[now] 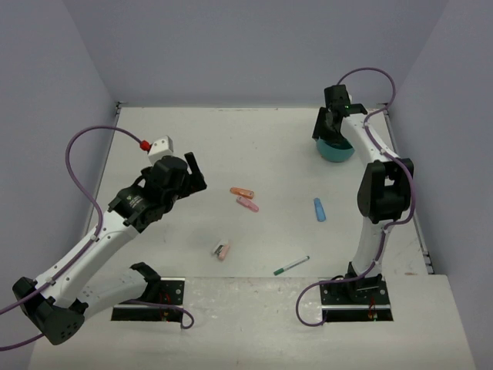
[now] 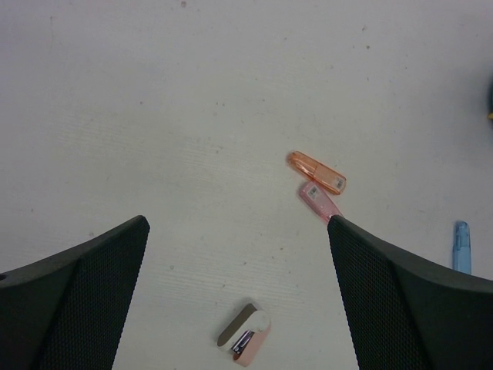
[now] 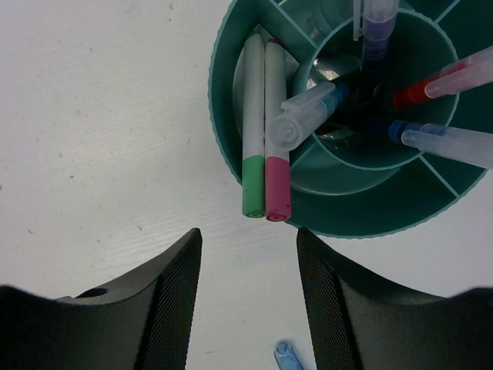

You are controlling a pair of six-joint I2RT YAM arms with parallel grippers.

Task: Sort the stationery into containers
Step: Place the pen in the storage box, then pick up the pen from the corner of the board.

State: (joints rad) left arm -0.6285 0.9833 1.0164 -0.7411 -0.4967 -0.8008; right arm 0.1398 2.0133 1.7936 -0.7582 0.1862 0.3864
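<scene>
Top view: the teal organizer (image 1: 336,150) stands at the upper right of the table (image 1: 192,231), with the right gripper (image 1: 327,127) just above its left rim. The left gripper (image 1: 189,173) hangs over the table left of centre, well apart from the organizer.

Loose stationery, top view:
- The orange highlighter (image 1: 242,193) and pink highlighter (image 1: 247,204) lie near each other at centre.
- The blue highlighter (image 1: 319,210) lies right of centre.
- A small pink-white item (image 1: 222,249) lies below centre.
- The green pen (image 1: 291,265) lies at lower centre.

Right wrist view: the right gripper (image 3: 248,239) has its jaws parted and grasps nothing. It looks down on the organizer (image 3: 223,116) at the upper right.
- A green marker (image 3: 253,116) and a pink marker (image 3: 276,131) lie side by side in an outer compartment, their caps over the rim.
- A clear-capped pen (image 3: 304,116) leans across them toward the centre well.
- Purple (image 3: 377,23), red (image 3: 420,89) and blue (image 3: 416,131) pens stand at the upper right.
- The blue highlighter (image 3: 286,357) shows at the bottom edge.

Left wrist view: the left gripper (image 2: 239,223) is spread wide and holds nothing.
- The pink-white item (image 2: 245,339) lies at lower centre.
- The orange highlighter (image 2: 316,172) and pink highlighter (image 2: 319,201) lie right of centre.
- The blue highlighter (image 2: 461,247) lies at the right edge.
</scene>
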